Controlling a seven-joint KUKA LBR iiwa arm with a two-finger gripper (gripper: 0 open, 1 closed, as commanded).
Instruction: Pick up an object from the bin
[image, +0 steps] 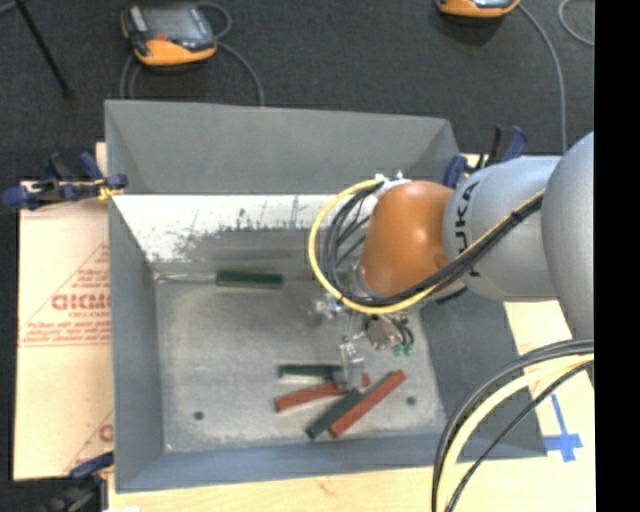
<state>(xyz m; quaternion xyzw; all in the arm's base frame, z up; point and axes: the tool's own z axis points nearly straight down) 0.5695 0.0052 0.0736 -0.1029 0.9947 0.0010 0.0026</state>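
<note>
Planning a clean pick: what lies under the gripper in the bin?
Crossed sticks near the bin's front: a short red stick, a long red stick, a rear dark green stick, a front dark green stick. The gripper covers where they meet.

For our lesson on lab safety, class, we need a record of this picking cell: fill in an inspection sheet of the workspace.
Surface: grey metal bin, back wall speckled dark.
Job's things: heap of red and dark green sticks at the floor's lower middle.
Clutter: dark green bar lying alone at the floor's upper left.
Grippers: pincer low over the heap; open or shut cannot be told.
Cables: yellow and black cables looped at the wrist beside the orange cover.
Surroundings: orange-and-black device on the dark floor beyond the bin.
</note>
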